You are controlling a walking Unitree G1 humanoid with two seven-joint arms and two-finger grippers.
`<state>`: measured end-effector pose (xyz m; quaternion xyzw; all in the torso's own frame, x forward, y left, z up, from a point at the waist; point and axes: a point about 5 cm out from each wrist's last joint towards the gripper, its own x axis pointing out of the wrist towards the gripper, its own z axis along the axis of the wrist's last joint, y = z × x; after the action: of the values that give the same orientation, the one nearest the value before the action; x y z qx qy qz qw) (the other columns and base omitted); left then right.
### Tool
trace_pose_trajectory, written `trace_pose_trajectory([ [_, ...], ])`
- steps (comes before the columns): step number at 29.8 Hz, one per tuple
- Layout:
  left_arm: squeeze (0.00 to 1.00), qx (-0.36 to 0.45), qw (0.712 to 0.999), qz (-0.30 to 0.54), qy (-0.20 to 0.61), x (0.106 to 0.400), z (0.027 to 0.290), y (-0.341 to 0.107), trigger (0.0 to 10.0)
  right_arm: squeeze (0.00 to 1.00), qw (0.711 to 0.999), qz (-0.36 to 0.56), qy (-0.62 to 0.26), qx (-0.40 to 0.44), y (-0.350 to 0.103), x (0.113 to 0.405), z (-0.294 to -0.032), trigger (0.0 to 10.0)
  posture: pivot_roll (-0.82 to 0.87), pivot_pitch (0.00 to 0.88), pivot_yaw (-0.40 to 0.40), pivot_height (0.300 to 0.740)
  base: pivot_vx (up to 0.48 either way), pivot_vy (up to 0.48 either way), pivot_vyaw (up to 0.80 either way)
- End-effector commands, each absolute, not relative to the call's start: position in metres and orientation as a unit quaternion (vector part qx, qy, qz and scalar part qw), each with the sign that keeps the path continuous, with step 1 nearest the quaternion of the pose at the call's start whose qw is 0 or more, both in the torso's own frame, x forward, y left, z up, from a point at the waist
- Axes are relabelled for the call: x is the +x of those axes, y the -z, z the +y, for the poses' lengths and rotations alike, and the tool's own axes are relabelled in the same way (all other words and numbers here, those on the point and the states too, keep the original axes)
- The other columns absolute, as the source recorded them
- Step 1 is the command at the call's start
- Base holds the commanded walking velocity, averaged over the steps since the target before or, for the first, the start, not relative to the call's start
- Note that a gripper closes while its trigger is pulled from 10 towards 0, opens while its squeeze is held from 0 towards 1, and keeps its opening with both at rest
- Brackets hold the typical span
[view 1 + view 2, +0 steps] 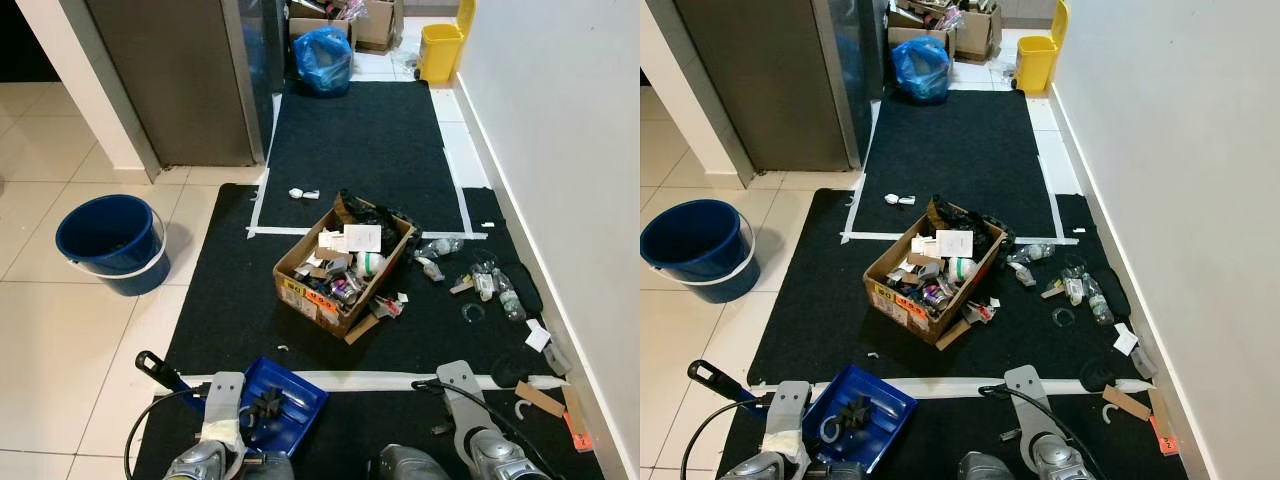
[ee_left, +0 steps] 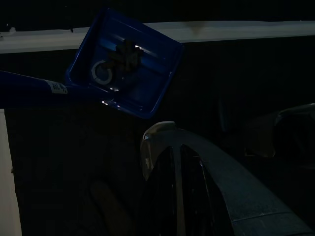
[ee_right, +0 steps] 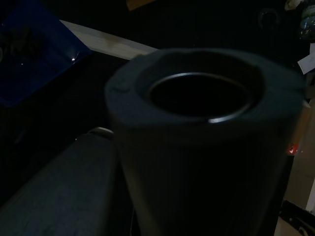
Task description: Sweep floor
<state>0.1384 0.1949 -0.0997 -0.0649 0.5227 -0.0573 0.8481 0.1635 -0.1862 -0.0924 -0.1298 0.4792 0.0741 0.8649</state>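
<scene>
A blue dustpan (image 1: 275, 402) lies on the black mat (image 1: 240, 300) at my feet, with a dark clump and a pale ring of litter in it; its black-tipped handle (image 1: 158, 368) points left. In the dim left wrist view the dustpan (image 2: 125, 64) lies just ahead of my left gripper (image 2: 170, 147). My left arm (image 1: 222, 410) hangs right beside the pan, my right arm (image 1: 468, 415) over the mat further right. A dark hollow tube (image 3: 206, 128) stands close before the right wrist camera. Loose litter (image 1: 485, 285) is scattered along the wall on the right.
A cardboard box (image 1: 340, 265) full of rubbish sits mid-mat. A blue bucket (image 1: 110, 240) stands on the tiles to the left. Further back are a blue bag (image 1: 322, 60), a yellow bin (image 1: 440, 50) and a grey cabinet (image 1: 180, 80). A white wall (image 1: 570, 150) runs along the right.
</scene>
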Motion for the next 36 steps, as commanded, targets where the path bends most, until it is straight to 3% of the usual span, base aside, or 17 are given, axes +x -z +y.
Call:
trace_pose_trajectory([
  [1, 0.0, -0.06, 0.846, 0.526, 0.065, 0.1396, 0.1932, 0.0996, 10.0, 0.0, 0.853, 0.497, -0.078, -0.14, 0.0945, 0.1587, -0.1901, 10.0, 0.17, 0.0, -0.028, 0.74, 0.0, 0.0, 0.0],
  [36, 0.0, -0.035, 0.838, 0.537, 0.092, 0.1347, 0.1904, 0.1015, 10.0, 0.0, 0.846, 0.497, -0.097, -0.166, 0.0943, 0.1585, -0.192, 10.0, 0.16, 0.0, -0.025, 0.74, 0.0, 0.0, 0.0],
])
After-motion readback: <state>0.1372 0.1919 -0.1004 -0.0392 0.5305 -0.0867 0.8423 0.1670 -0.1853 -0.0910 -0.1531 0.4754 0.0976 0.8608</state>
